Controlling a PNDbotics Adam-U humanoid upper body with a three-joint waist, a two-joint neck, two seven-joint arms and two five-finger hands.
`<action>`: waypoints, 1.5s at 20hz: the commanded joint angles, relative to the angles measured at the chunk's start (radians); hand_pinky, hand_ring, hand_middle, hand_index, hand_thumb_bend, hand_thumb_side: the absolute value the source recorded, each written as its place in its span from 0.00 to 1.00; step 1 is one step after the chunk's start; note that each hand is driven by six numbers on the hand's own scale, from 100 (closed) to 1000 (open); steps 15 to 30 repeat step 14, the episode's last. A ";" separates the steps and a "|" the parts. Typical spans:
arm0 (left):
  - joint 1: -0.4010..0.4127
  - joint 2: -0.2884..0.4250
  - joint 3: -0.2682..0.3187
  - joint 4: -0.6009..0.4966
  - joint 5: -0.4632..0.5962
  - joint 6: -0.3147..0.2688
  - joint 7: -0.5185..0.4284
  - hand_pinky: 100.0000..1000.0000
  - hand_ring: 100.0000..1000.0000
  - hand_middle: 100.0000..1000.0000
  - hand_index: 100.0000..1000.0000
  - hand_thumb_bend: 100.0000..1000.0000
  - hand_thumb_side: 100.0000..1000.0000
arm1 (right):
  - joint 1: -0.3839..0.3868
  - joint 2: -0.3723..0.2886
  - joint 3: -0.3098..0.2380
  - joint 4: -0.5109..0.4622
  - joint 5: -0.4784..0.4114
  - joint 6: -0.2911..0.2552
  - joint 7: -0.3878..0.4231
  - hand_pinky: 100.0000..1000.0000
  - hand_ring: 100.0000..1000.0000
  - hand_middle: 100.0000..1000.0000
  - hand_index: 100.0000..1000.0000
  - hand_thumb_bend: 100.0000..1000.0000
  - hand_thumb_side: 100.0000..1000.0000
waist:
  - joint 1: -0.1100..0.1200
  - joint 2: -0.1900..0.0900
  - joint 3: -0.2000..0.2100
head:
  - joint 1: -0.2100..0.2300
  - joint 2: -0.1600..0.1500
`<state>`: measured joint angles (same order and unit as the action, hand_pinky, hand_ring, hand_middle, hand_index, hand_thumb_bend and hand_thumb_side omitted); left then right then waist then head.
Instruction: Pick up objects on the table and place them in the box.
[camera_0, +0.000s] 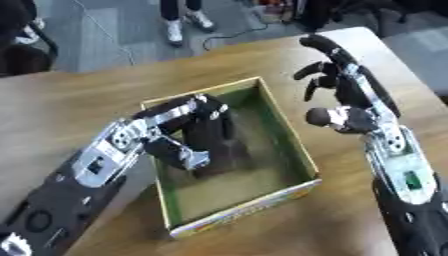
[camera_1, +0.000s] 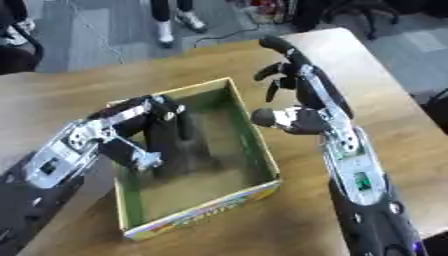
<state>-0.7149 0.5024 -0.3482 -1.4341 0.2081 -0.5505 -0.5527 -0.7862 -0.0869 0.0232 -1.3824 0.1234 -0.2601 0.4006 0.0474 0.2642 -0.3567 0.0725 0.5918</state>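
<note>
reaching down into the cardboard box (camera_0: 289, 127), the left hand (camera_0: 206, 132) sits with its dark fingers pointing at the green floor near the box's left wall; i can't tell whether they are curled on anything, since hand and shadow blur together there. no separate object shows inside the box that i can make out. the left arm (camera_0: 105, 160), silver and black, slants in over the box's left rim from the lower left. the right hand (camera_0: 337, 82) hovers just beside the box's right wall, above the wooden table (camera_0: 70, 95), fingers spread and relaxed, holding nothing, thumb jutting toward the box. the box has a yellow printed outer face along its near edge.
</note>
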 joint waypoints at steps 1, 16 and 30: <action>-0.011 0.009 -0.006 -0.092 -0.019 -0.357 -0.354 0.52 0.59 0.65 0.82 0.00 0.57 | -0.026 -0.005 0.000 -0.013 -0.003 0.000 0.001 0.33 0.61 0.92 0.98 1.00 0.49 | -0.003 -0.015 0.003 | 0.006 -0.007; 0.011 0.014 -0.030 -0.202 -0.070 -0.357 -0.354 0.70 0.78 0.79 0.88 0.00 0.62 | -0.018 -0.003 -0.002 -0.018 -0.001 0.001 0.000 0.33 0.61 0.92 0.98 1.00 0.49 | -0.005 -0.020 0.019 | 0.004 -0.005; 0.011 0.014 -0.030 -0.202 -0.070 -0.357 -0.354 0.70 0.78 0.79 0.88 0.00 0.62 | -0.018 -0.003 -0.002 -0.018 -0.001 0.001 0.000 0.33 0.61 0.92 0.98 1.00 0.49 | -0.005 -0.020 0.019 | 0.004 -0.005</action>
